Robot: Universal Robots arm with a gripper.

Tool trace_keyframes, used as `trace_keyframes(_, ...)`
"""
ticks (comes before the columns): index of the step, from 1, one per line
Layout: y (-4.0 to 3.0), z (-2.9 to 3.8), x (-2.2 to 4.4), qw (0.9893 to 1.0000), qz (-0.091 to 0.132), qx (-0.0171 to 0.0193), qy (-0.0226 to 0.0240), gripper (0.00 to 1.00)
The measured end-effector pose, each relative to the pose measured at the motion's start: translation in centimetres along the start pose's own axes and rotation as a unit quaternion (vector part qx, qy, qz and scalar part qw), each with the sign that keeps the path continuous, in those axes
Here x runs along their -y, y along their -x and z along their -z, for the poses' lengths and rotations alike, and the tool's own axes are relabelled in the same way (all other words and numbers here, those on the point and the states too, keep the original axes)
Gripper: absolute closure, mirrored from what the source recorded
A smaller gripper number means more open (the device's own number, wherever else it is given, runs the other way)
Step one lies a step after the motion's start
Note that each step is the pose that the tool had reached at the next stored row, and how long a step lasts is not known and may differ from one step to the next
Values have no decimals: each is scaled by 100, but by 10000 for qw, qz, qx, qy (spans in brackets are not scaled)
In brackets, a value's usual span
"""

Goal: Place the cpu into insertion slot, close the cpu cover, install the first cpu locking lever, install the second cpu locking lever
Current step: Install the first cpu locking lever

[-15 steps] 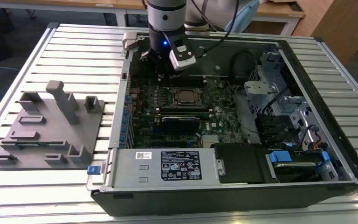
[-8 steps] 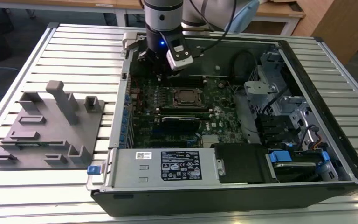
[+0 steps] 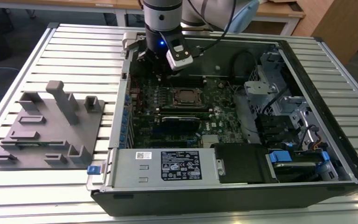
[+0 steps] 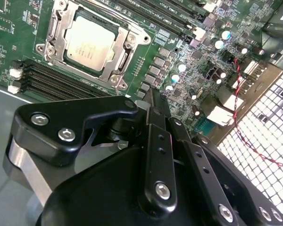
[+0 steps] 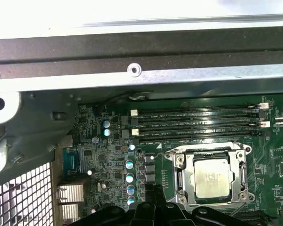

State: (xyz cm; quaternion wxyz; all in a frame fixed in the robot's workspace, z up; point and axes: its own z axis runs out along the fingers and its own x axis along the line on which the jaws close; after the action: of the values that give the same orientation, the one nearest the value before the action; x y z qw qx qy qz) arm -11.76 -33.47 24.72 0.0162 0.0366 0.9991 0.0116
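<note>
I found the cpu point(image 4: 91, 41) seated in the slot point(image 4: 124, 55) with the cover point(image 4: 56, 35) down over its edges, pinning it flat, and the fingers point(image 4: 153, 101) hung near the slot, pressed together and empty, presumably since nothing was left to carry.

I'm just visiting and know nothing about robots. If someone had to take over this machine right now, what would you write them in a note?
Gripper: jaws shut, holding nothing, hovering over the green board beside the insertion slot.
The cpu sits in the insertion slot, and the cpu cover lies closed around it.
Done: cpu placed, cover down.
Left: the two locking levers. I cannot tell whether either is latched.
</note>
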Motion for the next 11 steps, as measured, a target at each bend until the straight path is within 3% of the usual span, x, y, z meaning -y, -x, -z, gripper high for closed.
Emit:
trace_keyframes(5,2,60,-1,10000,6,-1,-1,89)
trace_keyframes(11,-13,47,0,10000,10,-1,1,89)
